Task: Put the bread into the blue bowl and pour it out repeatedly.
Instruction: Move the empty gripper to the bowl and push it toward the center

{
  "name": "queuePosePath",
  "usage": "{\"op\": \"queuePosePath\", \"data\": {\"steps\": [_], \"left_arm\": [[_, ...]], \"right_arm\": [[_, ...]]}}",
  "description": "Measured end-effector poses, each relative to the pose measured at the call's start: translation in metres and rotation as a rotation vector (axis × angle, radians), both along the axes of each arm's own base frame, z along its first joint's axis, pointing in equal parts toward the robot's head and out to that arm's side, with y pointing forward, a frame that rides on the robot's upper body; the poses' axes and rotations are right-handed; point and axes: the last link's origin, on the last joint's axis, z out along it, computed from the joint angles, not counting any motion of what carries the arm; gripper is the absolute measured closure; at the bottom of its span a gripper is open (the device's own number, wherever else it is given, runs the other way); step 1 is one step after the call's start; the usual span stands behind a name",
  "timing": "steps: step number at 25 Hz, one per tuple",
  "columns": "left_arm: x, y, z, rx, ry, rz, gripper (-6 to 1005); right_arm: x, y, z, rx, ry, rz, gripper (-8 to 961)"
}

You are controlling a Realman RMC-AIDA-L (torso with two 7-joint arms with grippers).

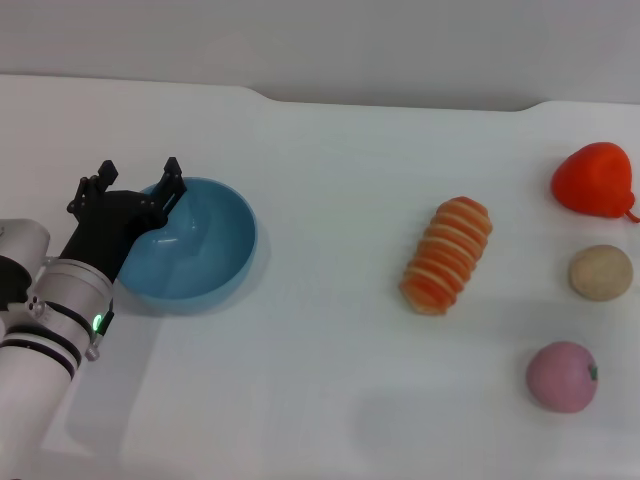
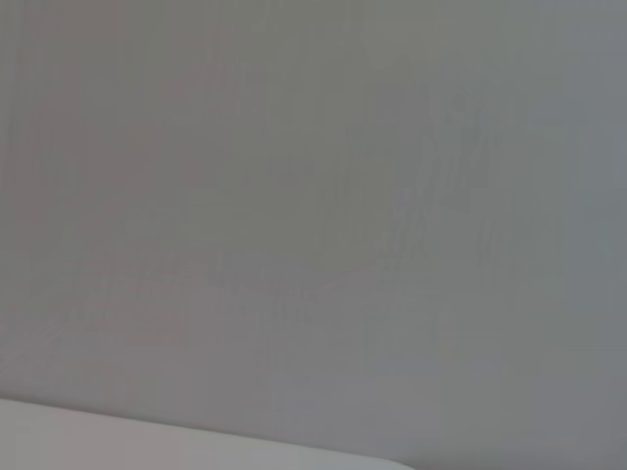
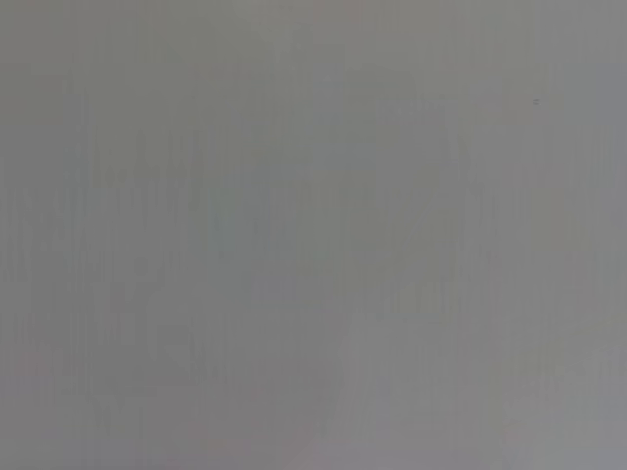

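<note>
While the bread (image 1: 447, 255) lies on the surface (image 1: 330, 380), the blue bowl (image 1: 205, 262) sits well apart. The left pincer (image 1: 138, 192), fingers apart, is at the bowl's rim.

A round, smooth, light-blue bowl (image 1: 195, 245) sits upright on the white table on my left side. Its inside is glossy and holds nothing. Its rim on the left is partly hidden behind my left arm's black pincer, so I cannot tell whether it is being touched. Well apart from the blue bowl, toward my right, lies the bread (image 1: 449, 254), an elongated toy loaf. It rests flat on the table, its orange-and-cream ridged stripes facing up, its length angled from near-left to far-right.
</note>
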Motion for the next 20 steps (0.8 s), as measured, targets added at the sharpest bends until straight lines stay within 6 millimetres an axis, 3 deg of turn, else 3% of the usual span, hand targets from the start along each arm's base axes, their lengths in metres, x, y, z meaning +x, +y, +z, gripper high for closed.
{"op": "queuePosePath", "data": {"steps": [13, 20], "left_arm": [[0.000, 0.004, 0.006, 0.040, -0.044, 0.013, 139], [0.017, 0.031, 0.019, 0.068, -0.124, -0.052, 140]], "right_arm": [[0.000, -0.001, -0.001, -0.002, 0.004, -0.002, 268], [0.000, 0.000, -0.001, -0.003, 0.001, -0.003, 268]]}}
